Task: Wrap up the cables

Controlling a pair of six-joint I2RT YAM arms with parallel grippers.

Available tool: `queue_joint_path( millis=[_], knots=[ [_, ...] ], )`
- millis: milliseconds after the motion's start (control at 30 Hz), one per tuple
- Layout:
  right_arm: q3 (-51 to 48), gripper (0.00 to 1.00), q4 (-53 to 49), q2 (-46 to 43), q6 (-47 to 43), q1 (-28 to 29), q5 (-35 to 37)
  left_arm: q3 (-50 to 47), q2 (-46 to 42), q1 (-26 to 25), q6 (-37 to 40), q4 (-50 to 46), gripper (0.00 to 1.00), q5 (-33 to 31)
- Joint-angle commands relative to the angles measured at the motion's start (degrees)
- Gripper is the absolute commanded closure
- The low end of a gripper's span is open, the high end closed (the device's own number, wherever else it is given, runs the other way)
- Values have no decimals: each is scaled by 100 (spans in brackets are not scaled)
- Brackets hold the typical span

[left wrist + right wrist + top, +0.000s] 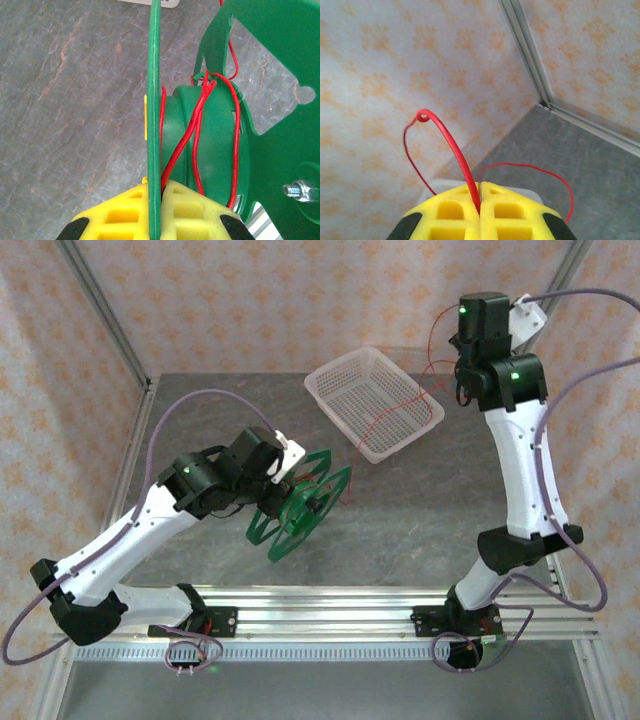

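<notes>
A green spool (300,505) is held up above the middle of the table. My left gripper (285,465) is shut on one of its flanges (155,110), with the yellow pads (195,205) pressed on both sides. A few loose turns of the thin red cable (200,120) lie round the hub. From the spool the cable (400,412) runs across the basket up to my right gripper (458,340), raised at the far right. The right gripper (480,200) is shut on the cable (455,147), which arcs up out of the pads and loops back down.
A white mesh basket (409,381) sits at the back middle of the grey table. Patterned walls and a metal frame post (525,55) close in the back and sides. Grey-purple arm cords (215,395) loop above each arm.
</notes>
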Motion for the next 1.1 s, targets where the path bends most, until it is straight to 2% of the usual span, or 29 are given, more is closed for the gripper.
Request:
queue_joint_path(
  millis=[0, 133, 233, 500, 633, 733, 933, 1067],
  knots=[
    [232, 100, 908, -443, 246, -73, 400, -127, -58, -221, 375, -71, 100, -838],
    [520, 100, 1203, -585, 82, -72, 601, -521, -239, -258, 665, 207, 100, -1514],
    [634, 100, 1395, -745, -173, -72, 844, -772, -425, -256, 854, 393, 100, -1769],
    [1026, 100, 1971, -907, -1385, -81, 1414, -1101, -694, -254, 1156, 623, 100, -1747],
    [1149, 100, 2063, -667, -1907, -90, 1195, -1076, -890, -253, 1089, 745, 100, -1121],
    [1084, 100, 1796, -439, -1903, -91, 1019, -885, -1087, -254, 886, 800, 100, -404],
    [1194, 100, 1515, 114, -1883, -184, 914, -745, -1374, -254, 753, 633, 100, 455],
    [1624, 100, 1289, 503, -1974, -245, 1246, -791, -1430, -254, 767, 464, 100, 489]
  ],
)
